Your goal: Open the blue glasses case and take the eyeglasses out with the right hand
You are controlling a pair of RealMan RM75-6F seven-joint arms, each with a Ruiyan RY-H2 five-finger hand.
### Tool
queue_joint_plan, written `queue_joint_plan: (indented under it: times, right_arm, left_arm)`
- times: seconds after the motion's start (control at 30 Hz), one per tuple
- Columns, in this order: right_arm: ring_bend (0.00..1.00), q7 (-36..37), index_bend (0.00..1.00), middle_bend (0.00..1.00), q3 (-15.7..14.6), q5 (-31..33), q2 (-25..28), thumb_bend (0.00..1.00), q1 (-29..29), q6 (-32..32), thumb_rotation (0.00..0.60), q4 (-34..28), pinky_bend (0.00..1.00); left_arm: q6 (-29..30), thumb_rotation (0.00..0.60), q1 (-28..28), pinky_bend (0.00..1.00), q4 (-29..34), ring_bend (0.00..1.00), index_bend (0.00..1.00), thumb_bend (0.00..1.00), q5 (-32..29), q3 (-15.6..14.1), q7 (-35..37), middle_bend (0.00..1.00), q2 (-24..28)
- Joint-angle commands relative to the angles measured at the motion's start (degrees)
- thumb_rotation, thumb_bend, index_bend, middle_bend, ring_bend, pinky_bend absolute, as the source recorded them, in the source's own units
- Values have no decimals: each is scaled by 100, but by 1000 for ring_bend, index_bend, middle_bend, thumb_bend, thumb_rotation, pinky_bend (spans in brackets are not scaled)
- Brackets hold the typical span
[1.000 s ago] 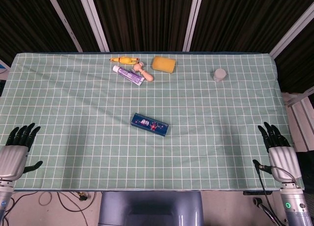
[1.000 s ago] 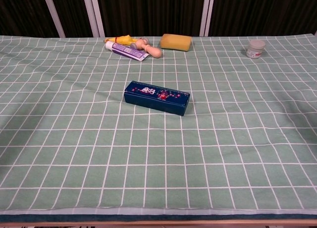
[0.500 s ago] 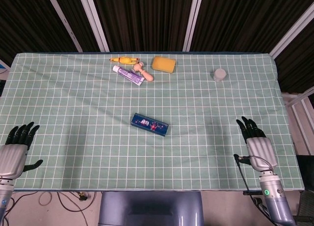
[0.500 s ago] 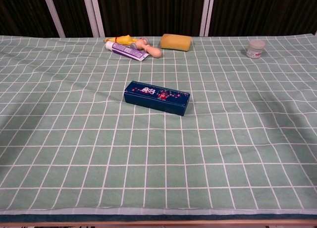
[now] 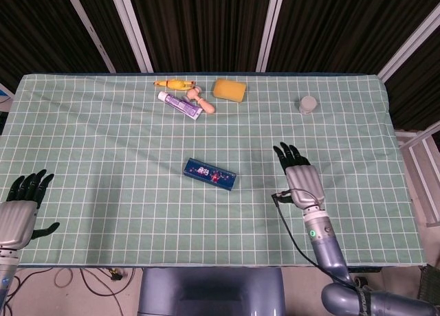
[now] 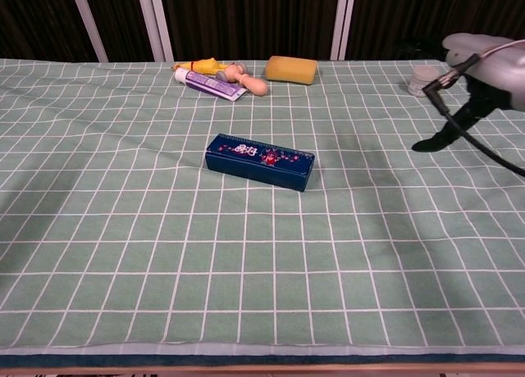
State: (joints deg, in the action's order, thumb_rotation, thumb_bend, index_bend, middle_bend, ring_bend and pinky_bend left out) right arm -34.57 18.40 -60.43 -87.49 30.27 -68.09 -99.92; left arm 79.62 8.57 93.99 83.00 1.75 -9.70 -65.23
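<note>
We see the closed blue glasses case (image 5: pixel 210 174) mid-counter (image 5: pixel 103 144). Our right hand (image 5: pixel 300 179) hovers right of it, fingers spread, empty. Our left hand (image 5: pixel 19 207) rests spread at the near-left edge.

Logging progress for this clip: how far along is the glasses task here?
Nothing done: the blue glasses case lies closed on the table. In hand: the right hand, open, hovers to its right. The left hand idles at the table edge. Left: opening the case, taking out the eyeglasses.

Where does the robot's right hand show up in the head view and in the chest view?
Head view: right hand sits right of centre over the green cloth, fingers spread, to the right of the closed blue glasses case.
Chest view: right hand is at the upper right edge, partly cut off.
Shared landmark: the small white jar, beyond the hand in both.
</note>
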Motion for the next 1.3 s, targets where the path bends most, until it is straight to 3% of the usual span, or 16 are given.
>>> queue_joint_plan:
  times: [0.03, 0.3, 0.6, 1.3]
  right_arm:
    - [0, -166, 0, 0, 164, 278, -446, 32, 337, 139, 600, 413, 242]
    - [0, -189, 0, 0, 345, 693, -1345, 33, 979, 315, 600, 1357, 242]
    - [0, -45, 0, 0, 325, 914, -2096, 33, 1357, 372, 600, 2256, 242]
    - [0, 131, 0, 0, 443, 1131, -2737, 31, 1727, 449, 600, 2921, 242]
  left_arm:
    - [-16, 600, 4, 0, 5, 0, 0, 0, -25, 6, 5, 0, 7]
    - [-100, 600, 36, 0, 31, 0, 0, 0, -129, 37, 34, 0, 16]
    - [-222, 600, 78, 0, 67, 0, 0, 0, -248, 66, 151, 0, 58]
    - [-286, 600, 110, 0, 100, 0, 0, 0, -325, 96, 374, 0, 106]
